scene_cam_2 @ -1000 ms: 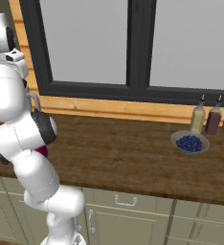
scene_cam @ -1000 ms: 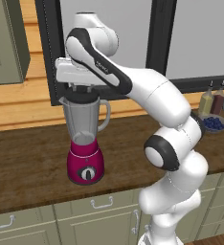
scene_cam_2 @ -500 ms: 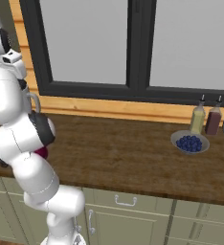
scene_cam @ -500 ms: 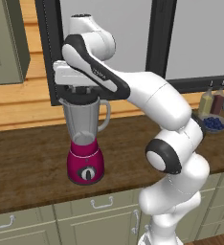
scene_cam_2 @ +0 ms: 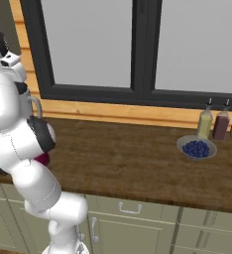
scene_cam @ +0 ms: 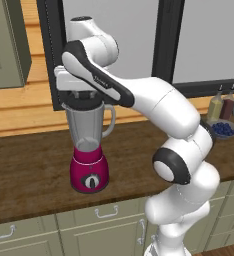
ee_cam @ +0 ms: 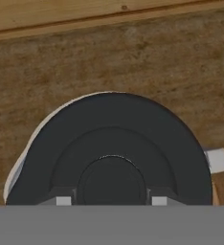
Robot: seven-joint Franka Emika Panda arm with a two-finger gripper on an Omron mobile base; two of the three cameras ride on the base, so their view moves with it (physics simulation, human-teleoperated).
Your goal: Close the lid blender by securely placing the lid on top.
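The pincer (scene_cam: 82,98) sits low over the blender (scene_cam: 89,150) on the wooden bench (scene_cam: 34,170), its grip too hidden to tell. The black round lid (ee_cam: 111,153) covers the jar's mouth, hiding the jar below.

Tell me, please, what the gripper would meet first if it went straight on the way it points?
The gripper points straight down at the lid, which looks to sit on the blender jar's mouth. It would press into the lid first; whether it already touches is unclear.
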